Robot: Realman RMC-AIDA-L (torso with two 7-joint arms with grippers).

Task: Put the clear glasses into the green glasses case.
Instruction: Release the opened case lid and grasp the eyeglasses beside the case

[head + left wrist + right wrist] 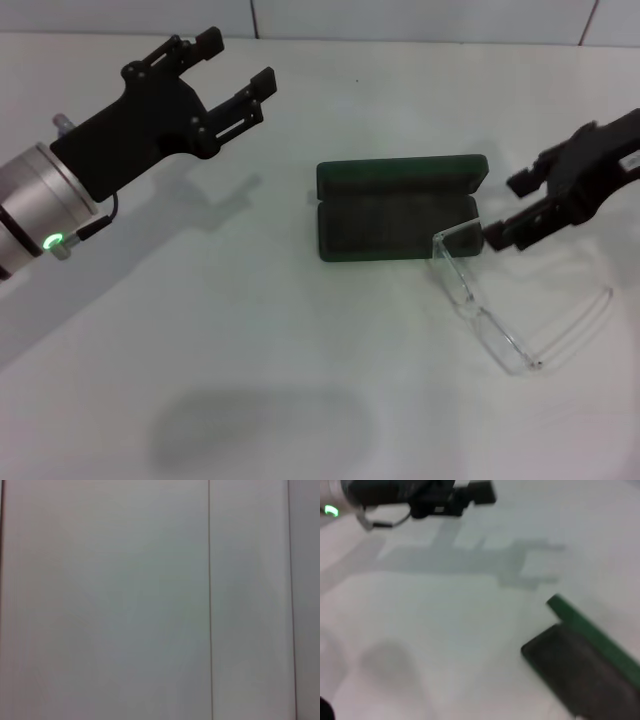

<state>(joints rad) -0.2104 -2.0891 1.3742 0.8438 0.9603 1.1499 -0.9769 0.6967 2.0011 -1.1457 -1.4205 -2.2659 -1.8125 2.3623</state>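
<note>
Reaching in from the upper left of the head view, the left pincer (232, 68) hangs above the white desk (250, 380) with its two black fingers spread and nothing between them; it throws a soft shadow on the desk below and to its right. A green light glows on the silver wrist at the left edge. The left wrist view shows only a pale flat surface crossed by thin dark lines.

In the middle of the head view lies the green glasses case (398, 210), open, its lid folded back toward the top of the frame and its dark lining facing up. There is nothing inside it. In the right wrist view one corner of the case (582, 665) shows at the lower right, with the left pincer (465, 497) farther off at the top left.

Just right of the case, the clear glasses (487, 300) lie on the desk, running from the case's lower right corner down toward the lower right of the frame. One clear arm stands up near the case; the other trails off to the right.

At the right edge of the head view, the right pincer (503, 211) is well above the desk, its fingers parted, the lower fingertip appearing beside the raised arm of the glasses; whether it touches cannot be told.
</note>
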